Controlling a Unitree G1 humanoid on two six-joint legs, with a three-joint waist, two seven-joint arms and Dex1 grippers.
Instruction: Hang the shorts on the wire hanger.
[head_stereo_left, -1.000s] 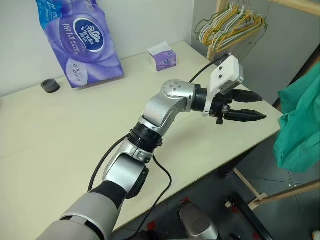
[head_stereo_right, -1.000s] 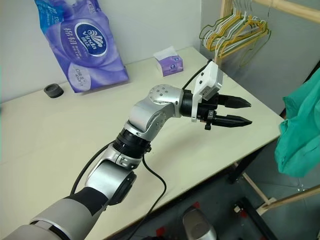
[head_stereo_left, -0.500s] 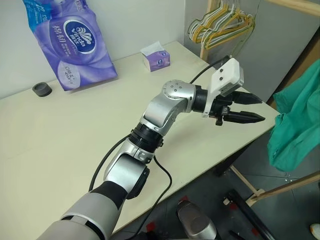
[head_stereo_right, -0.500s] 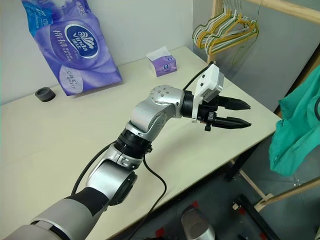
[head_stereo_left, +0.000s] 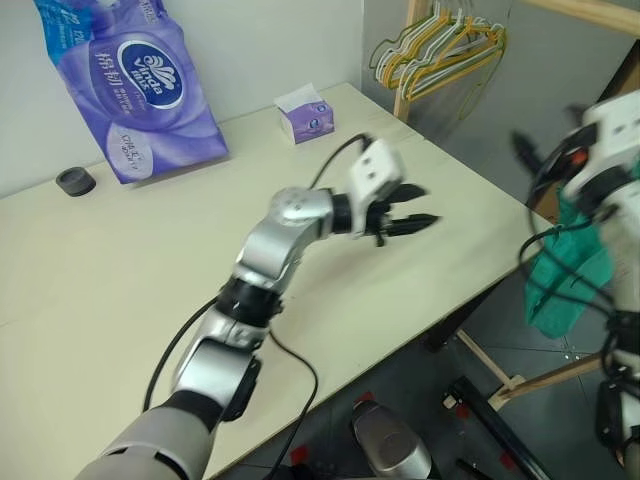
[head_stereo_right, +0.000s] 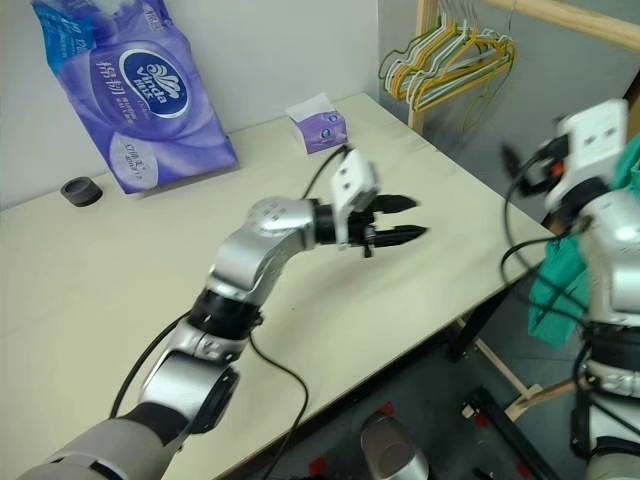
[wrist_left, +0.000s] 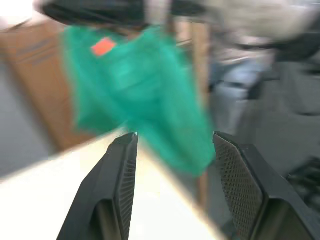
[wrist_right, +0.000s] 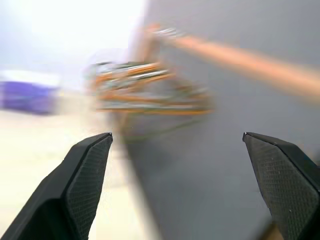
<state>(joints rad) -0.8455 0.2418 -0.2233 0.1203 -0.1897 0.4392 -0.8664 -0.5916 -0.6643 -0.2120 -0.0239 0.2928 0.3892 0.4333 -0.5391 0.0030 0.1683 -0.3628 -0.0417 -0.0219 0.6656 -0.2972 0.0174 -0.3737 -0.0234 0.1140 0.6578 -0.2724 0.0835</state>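
Fingers (wrist_left: 125, 165) parted over the cream table (head_stereo_left: 120, 270), shorts (head_stereo_left: 565, 270) beyond.

Laundry-style test room: pale table (head_stereo_left: 120, 290), wooden rack (head_stereo_right: 425, 60) of hangers (head_stereo_left: 440, 45)

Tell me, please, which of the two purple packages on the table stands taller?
The large purple tissue bag by the wall; the small purple tissue box near the table's corner is far lower.

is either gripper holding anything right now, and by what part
Nothing is held. The left gripper is open over the table; the right gripper is wide open, facing the hangers.
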